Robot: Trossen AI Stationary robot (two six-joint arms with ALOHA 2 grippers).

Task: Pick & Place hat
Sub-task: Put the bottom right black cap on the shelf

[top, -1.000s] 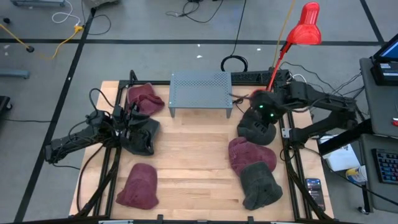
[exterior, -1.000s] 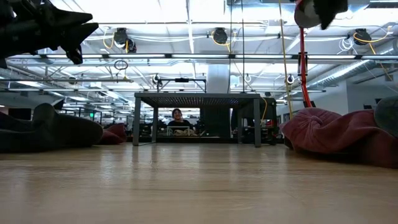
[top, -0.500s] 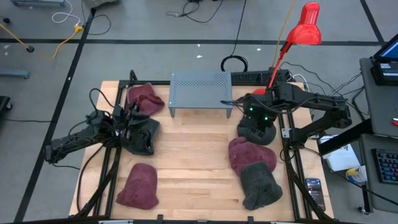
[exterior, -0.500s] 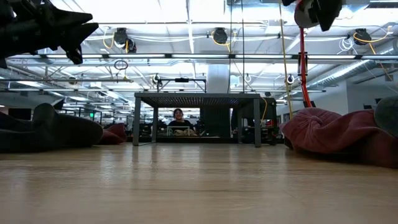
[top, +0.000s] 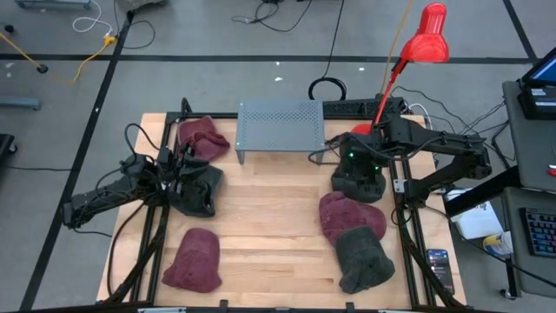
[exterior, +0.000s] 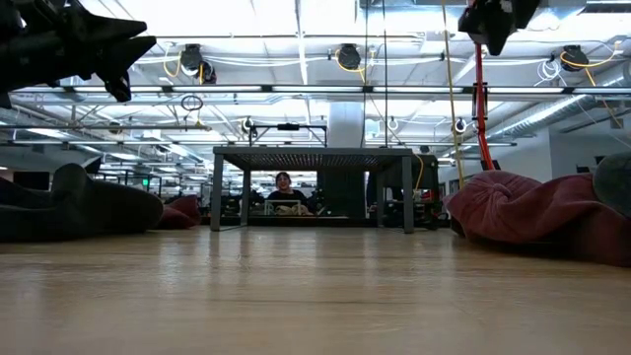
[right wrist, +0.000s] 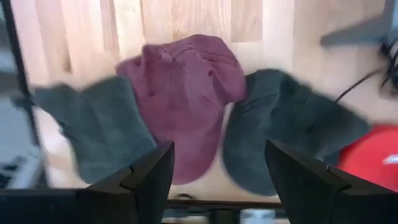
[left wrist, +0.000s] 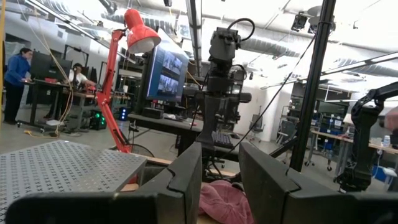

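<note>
Several baseball hats lie flat on the wooden table. On the left are a maroon hat (top: 201, 137), a dark grey hat (top: 200, 189) and a second maroon hat (top: 193, 259). On the right are a dark grey hat (top: 358, 181), a maroon hat (top: 350, 216) and a dark grey hat (top: 362, 256). My right gripper (top: 346, 158) (right wrist: 219, 149) hangs open and empty, raised over the right row and looking down on those three hats. My left gripper (top: 184, 169) (left wrist: 221, 155) is open and empty, held level above the left dark grey hat.
A grey perforated metal stand (top: 280, 126) sits at the middle of the far edge. A red desk lamp (top: 424, 36) rises behind the far right corner. Dark frame rails (top: 401, 217) run along both sides. Bare wood (top: 269, 217) lies between the two rows of hats.
My right gripper has turned in place, staying raised above the right dark grey hat. The hats lie where they were. My left arm has kept still.
</note>
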